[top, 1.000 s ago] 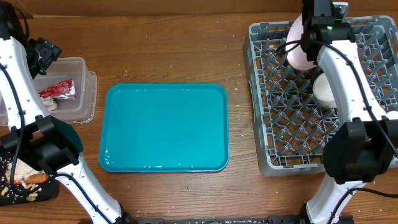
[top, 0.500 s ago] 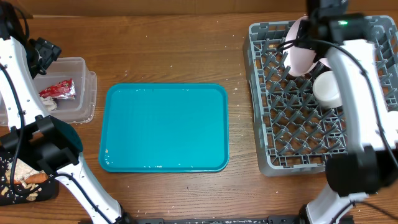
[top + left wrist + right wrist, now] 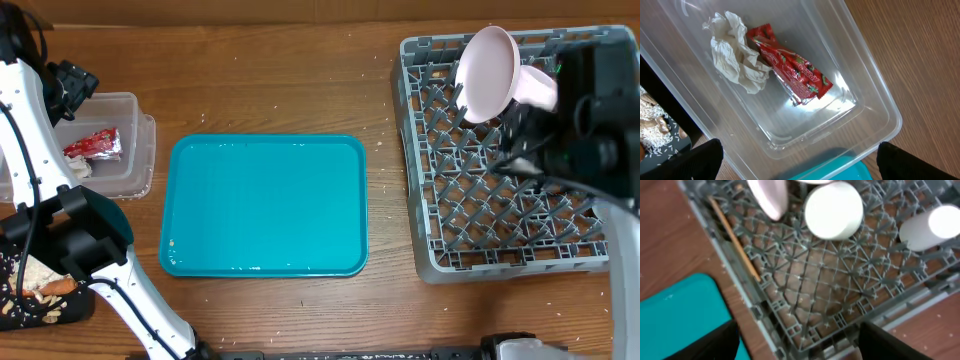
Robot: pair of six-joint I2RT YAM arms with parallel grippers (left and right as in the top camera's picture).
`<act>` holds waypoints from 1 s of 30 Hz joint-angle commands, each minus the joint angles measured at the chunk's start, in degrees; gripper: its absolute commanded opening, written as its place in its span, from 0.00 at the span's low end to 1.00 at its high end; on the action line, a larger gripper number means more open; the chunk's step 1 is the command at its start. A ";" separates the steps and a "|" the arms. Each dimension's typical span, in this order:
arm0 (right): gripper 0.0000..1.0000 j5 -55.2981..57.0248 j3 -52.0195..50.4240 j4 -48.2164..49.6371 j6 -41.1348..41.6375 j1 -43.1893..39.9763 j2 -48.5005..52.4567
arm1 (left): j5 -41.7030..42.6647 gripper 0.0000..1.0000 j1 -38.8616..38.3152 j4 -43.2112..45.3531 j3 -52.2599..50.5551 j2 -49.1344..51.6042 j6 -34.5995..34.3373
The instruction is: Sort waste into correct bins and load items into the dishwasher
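A pink bowl [image 3: 486,70] stands on edge at the back of the grey dishwasher rack [image 3: 430,245], free of any gripper. In the right wrist view its rim [image 3: 769,197] shows beside two white cups [image 3: 834,210] [image 3: 935,227] on the rack grid [image 3: 805,280]. My right gripper [image 3: 802,342] hangs open above the rack with nothing between its fingers. My left gripper [image 3: 807,162] is open over a clear plastic bin [image 3: 875,100]. That bin holds a red wrapper [image 3: 790,67] and a crumpled tissue [image 3: 735,52].
A bare teal tray [image 3: 265,205] lies in the middle of the table. A black bin [image 3: 40,290] with food scraps sits at the front left. A thin wooden stick [image 3: 732,235] lies along the rack's left edge. My blurred right arm [image 3: 590,140] covers the rack's right half.
My right gripper opened and let go of the pink bowl, which now stands in the rack. The right arm drew back toward the front right. The left arm stayed still.
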 commanded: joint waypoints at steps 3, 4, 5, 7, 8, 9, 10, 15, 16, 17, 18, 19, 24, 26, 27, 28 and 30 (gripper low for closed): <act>0.80 1.68 -18.67 6.03 4.70 0.15 -17.97 | 0.20 1.00 0.20 0.13 -0.11 -1.70 -0.39; 0.81 0.72 -21.75 7.58 4.74 0.15 -20.92 | 0.22 1.00 0.20 0.13 -0.11 -1.70 -0.39; 1.00 -2.40 -27.30 10.56 4.92 0.15 -26.82 | 0.20 1.00 0.20 0.13 -0.11 -1.70 -0.39; 1.00 -5.27 -31.63 11.96 4.94 0.15 -32.04 | 0.22 1.00 0.20 0.13 -0.11 -1.70 -0.39; 1.00 -6.12 -32.87 11.72 4.92 0.15 -33.79 | 0.20 1.00 0.20 0.13 -0.11 -1.70 -0.39; 1.00 -6.38 -33.62 11.06 4.90 0.15 -35.17 | 0.22 1.00 0.20 0.13 -0.11 -1.70 -0.39; 1.00 -6.36 -33.73 10.16 4.90 0.15 -35.71 | 0.22 1.00 0.20 0.13 -0.11 -1.70 -0.39; 1.00 -6.38 -33.73 8.22 4.90 0.15 -35.56 | 0.20 1.00 0.20 0.13 -0.11 -1.70 -0.39; 1.00 -6.36 -33.73 8.24 4.90 0.15 -35.56 | 0.22 1.00 0.20 0.13 -0.11 -1.70 -0.39; 1.00 -6.36 -33.73 8.22 4.90 0.15 -35.56 | 0.20 1.00 0.20 0.13 -0.11 -1.70 -0.39; 1.00 -6.36 -33.73 8.20 4.90 0.15 -35.56 | 0.22 1.00 0.20 0.13 -0.11 -1.70 -0.39; 1.00 -6.36 -33.73 8.20 4.90 0.15 -35.56 | 0.20 1.00 0.20 0.13 -0.11 -1.70 -0.39; 1.00 -5.51 -34.45 11.39 4.39 0.28 -35.58 | 0.22 1.00 0.20 0.13 -0.11 -1.70 -0.39; 1.00 -4.61 -36.24 14.03 3.91 1.25 -36.00 | 0.22 1.00 0.20 0.13 -0.11 -1.70 -0.39; 1.00 -4.63 -38.60 16.94 2.16 1.86 -36.87 | 0.22 1.00 0.20 0.13 -0.11 -1.70 -0.39; 1.00 -4.74 -40.04 18.73 1.14 2.08 -37.55 | 0.22 1.00 0.20 0.13 -0.11 -1.70 -0.39; 1.00 -5.86 -46.16 26.36 -2.40 2.14 -41.44 | 0.20 1.00 0.20 0.13 -0.11 -1.70 -0.39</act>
